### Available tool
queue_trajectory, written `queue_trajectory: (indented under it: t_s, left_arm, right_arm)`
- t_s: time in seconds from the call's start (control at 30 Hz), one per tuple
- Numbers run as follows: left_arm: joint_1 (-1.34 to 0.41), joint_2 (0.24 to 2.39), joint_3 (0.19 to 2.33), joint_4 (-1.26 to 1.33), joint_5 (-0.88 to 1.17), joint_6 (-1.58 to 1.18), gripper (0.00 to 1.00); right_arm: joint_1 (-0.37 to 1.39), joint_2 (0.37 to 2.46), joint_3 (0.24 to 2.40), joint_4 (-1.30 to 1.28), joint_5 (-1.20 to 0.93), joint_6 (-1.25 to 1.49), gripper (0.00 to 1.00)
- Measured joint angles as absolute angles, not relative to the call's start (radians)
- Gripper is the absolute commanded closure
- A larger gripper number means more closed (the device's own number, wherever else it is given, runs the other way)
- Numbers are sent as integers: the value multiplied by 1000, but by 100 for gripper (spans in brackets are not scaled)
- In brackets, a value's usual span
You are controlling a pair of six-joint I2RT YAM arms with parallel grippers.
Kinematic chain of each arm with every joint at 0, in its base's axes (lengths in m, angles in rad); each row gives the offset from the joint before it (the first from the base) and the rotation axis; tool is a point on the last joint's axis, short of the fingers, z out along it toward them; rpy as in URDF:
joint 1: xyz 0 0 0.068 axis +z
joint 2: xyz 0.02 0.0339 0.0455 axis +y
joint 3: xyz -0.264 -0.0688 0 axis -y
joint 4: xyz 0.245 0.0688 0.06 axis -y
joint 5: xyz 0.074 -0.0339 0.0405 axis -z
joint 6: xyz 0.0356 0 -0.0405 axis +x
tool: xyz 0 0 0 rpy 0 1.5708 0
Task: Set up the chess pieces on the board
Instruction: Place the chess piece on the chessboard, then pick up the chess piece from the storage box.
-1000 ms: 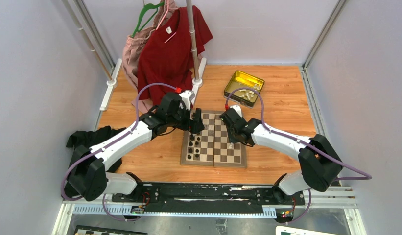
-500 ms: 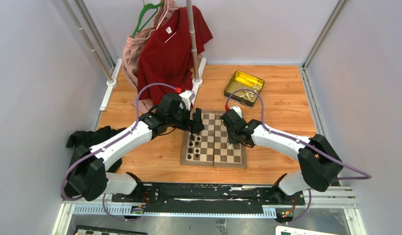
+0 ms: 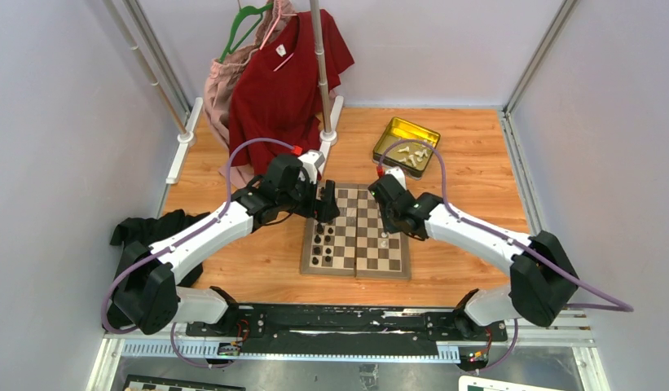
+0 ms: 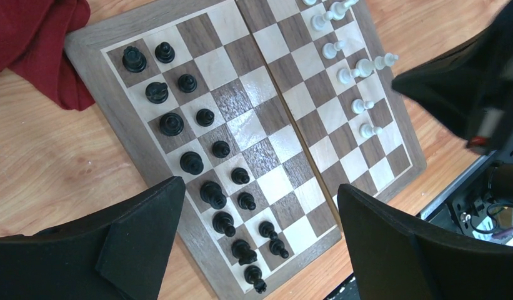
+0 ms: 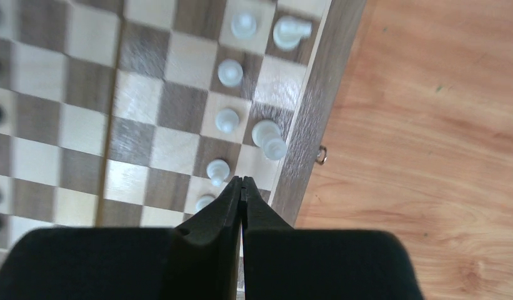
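My right hand is pinched shut, empty, over the board's right edge beside the standing chess pieces. More lie in the gold tin past the board's far right corner, nearer it than my wide-open left hand.

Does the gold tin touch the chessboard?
Apart. The top view shows a strip of bare table between the gold tin and the far edge of the chessboard.
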State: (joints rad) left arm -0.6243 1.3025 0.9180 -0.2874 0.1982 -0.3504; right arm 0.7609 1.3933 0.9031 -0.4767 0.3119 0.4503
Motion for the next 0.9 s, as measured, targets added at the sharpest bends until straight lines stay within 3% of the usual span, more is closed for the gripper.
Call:
queue_trajectory:
  t_s: [0.3, 0.53, 0.67, 0.9]
  left_arm:
    - [-625, 1302, 949, -330, 186, -331, 1]
    - [-625, 1297, 976, -370, 163, -309, 0]
    - [-625, 1290, 983, -411, 127, -295, 0]
    - [-625, 1308, 1013, -435, 113, -284, 0]
  right_arm:
    - [698, 1357, 1186, -518, 380, 389, 72]
    - [570, 1531, 1373, -488, 379, 338, 61]
    - [473, 1755, 1515, -448, 337, 309, 59]
    - [392, 1963, 1702, -429, 299, 292, 59]
